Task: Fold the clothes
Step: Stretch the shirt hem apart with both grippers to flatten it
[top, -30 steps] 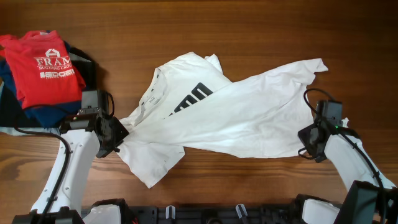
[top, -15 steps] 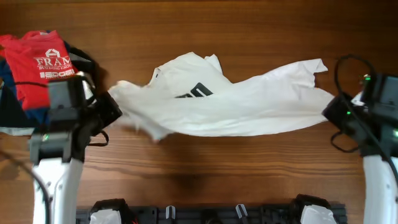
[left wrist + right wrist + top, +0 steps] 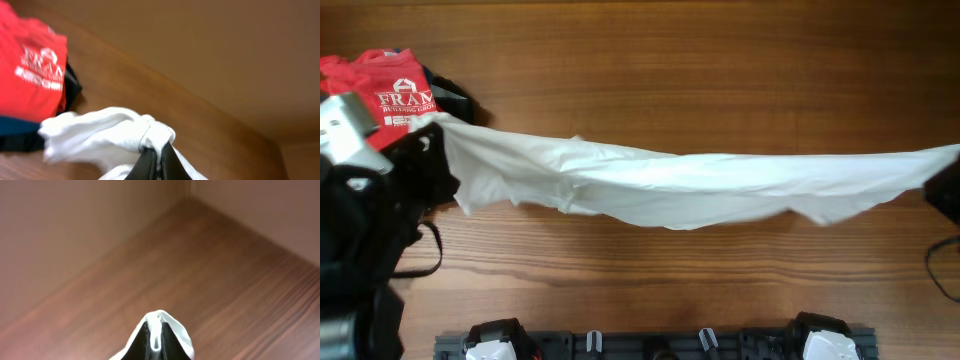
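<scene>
Overhead: wood tbl (image 3: 720, 80), white shirt (image 3: 700, 185) stretched taut across.

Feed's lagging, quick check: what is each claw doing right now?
Left claw: closed on the white shirt.
Right claw: closed on the white shirt.

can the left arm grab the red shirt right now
Probably not as is: the red shirt lies close by, but the left fingers are shut on the white shirt stretched across to the right fingers. It must let go first.
</scene>
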You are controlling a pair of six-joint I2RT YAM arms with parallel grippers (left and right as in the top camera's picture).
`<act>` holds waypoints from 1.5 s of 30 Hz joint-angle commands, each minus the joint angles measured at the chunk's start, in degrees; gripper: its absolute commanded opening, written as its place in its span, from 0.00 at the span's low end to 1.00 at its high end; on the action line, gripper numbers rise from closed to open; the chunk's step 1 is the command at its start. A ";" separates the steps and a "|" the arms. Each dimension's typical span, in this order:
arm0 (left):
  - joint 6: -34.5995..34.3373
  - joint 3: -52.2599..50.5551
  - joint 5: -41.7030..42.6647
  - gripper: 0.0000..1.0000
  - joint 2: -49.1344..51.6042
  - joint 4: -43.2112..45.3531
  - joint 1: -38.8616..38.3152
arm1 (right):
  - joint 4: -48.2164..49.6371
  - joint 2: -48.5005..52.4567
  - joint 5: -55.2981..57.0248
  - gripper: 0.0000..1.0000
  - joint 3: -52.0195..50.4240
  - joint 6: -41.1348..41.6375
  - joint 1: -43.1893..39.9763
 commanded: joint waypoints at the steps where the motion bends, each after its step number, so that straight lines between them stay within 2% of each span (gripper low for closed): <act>1: 0.83 2.95 0.50 0.04 0.09 0.68 1.44 | 0.22 1.40 5.90 0.04 5.03 -1.03 -0.04; 7: 0.68 2.95 4.44 0.04 7.15 0.83 1.42 | -0.17 11.98 2.95 0.04 5.11 -1.31 -0.04; 11: 0.83 2.95 9.31 0.04 19.06 6.01 0.59 | 1.03 26.84 -2.21 0.04 5.11 -4.26 -0.04; 13: 0.92 2.95 11.19 0.04 25.64 12.17 -1.25 | 4.68 33.97 -5.60 0.04 5.11 -6.84 -0.04; 17: 0.66 3.56 14.27 0.04 38.03 33.20 -4.96 | 19.58 43.80 -7.28 0.04 5.38 -5.07 -0.09; 20: -6.73 8.24 14.86 0.04 41.44 48.13 -4.76 | 28.74 43.39 -7.06 0.04 11.41 -2.08 -0.09; 22: -8.22 14.03 14.86 0.04 41.90 53.18 -3.65 | 30.42 42.95 -4.52 0.04 18.71 -2.08 -0.11; 24: -8.20 20.55 14.86 0.04 42.03 53.29 -2.27 | 30.21 42.93 -3.19 0.04 25.44 -2.89 -0.26; 26: -7.61 27.69 15.91 0.04 41.97 46.93 -0.87 | 27.30 42.88 -2.03 0.04 30.99 -4.22 -0.26; 29: -4.26 30.05 17.03 0.04 41.86 34.67 -1.25 | 21.79 43.25 0.66 0.04 31.01 -5.99 -0.26; 33: 4.66 29.99 16.96 0.04 43.95 10.47 -3.82 | 8.87 45.70 5.05 0.04 28.83 -7.13 -0.26; 34: 8.59 29.97 16.52 0.04 45.70 1.60 -4.92 | 5.75 46.80 5.07 0.04 27.08 -7.21 -0.26; 37: 12.92 29.29 12.57 0.04 50.84 -13.84 -7.17 | 1.22 49.55 5.05 0.04 20.72 -8.04 -0.26; 41: 16.11 24.20 9.20 0.04 57.31 -24.85 -9.57 | 1.18 51.04 4.42 0.04 6.49 -8.22 -0.24; 45: 16.09 13.51 6.32 0.04 58.25 -27.52 -10.25 | 1.57 50.95 4.31 0.04 -4.76 -6.51 -0.87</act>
